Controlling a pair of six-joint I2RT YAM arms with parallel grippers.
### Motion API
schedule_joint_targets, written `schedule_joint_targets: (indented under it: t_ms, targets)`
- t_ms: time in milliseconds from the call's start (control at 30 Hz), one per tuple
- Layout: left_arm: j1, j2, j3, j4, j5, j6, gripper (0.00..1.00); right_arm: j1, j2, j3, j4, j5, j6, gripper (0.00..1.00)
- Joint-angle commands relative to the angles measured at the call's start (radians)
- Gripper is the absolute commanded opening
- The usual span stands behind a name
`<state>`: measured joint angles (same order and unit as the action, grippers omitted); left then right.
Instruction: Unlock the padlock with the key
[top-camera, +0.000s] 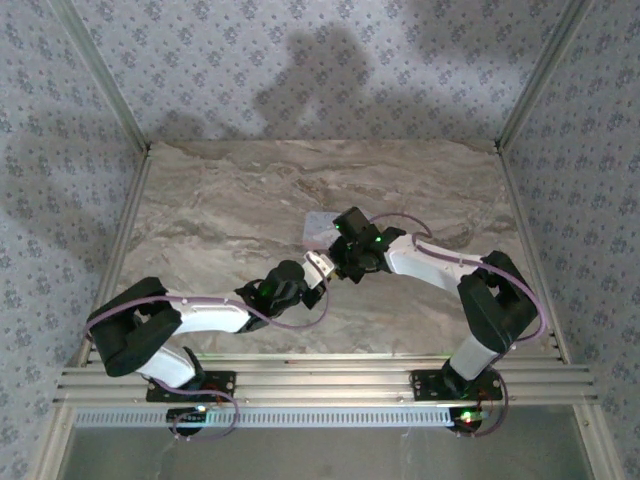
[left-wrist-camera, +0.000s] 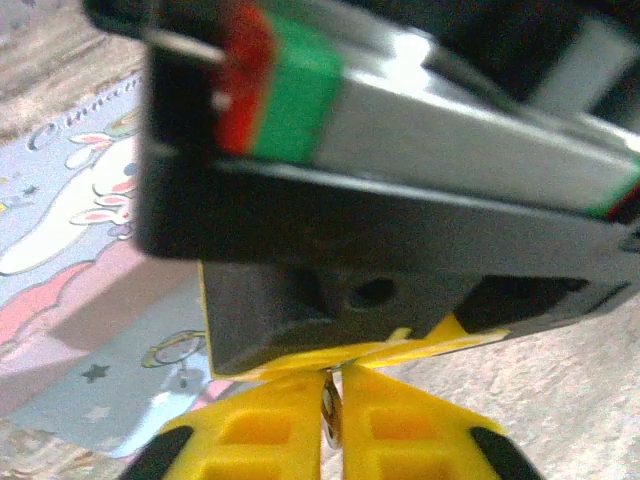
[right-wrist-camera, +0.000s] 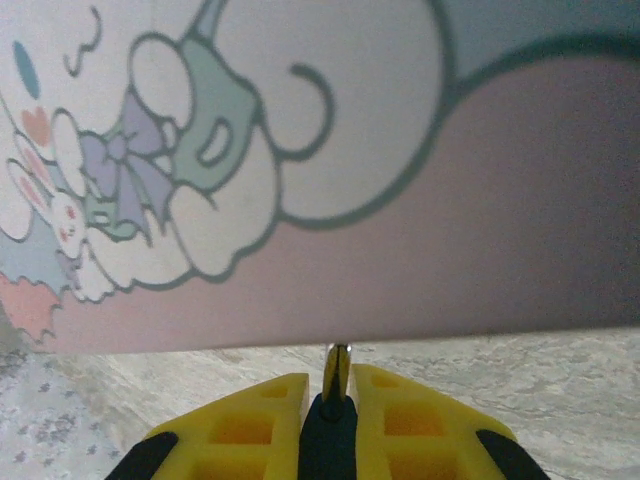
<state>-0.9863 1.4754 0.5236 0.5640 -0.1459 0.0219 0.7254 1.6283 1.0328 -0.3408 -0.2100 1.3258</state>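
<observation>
We're over the middle of the desk (top-camera: 220, 210), the left arm (top-camera: 200, 318) and right arm (top-camera: 440, 262) nose to nose beside the pale blue and pink printed pad. In the left wrist view the left jaws are pressed almost together on a thin sliver of metal (left-wrist-camera: 330, 420). We take it for the key, though too little shows to be sure. The right jaws are pinching a slim dark piece, with a bright metal bit (right-wrist-camera: 338, 360) poking up right at the pad's edge. Whether this is the padlock, we cannot tell. The right jaws have only just closed on their piece. The next move is for the right jaws to open and the hands to move apart.
</observation>
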Motion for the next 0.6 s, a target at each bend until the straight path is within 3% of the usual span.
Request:
schedule_joint_targets:
  t_ms: [0, 167, 367, 567]
  targets:
    - [0.0, -0.045, 0.025, 0.026, -0.014, -0.024, 0.25, 0.004, -0.019, -0.03, -0.122, 0.041, -0.129, 0.0]
    - [0.022, -0.114, -0.014, -0.032, 0.02, -0.101, 0.38, -0.018, -0.036, -0.074, -0.148, 0.024, -0.29, 0.0]
    - [0.105, -0.176, -0.029, -0.096, 0.126, -0.208, 0.39, -0.05, -0.095, -0.133, -0.159, 0.013, -0.42, 0.0]
    - [0.16, -0.139, 0.044, -0.168, 0.191, -0.258, 0.39, -0.113, -0.173, -0.234, -0.094, -0.025, -0.425, 0.0]
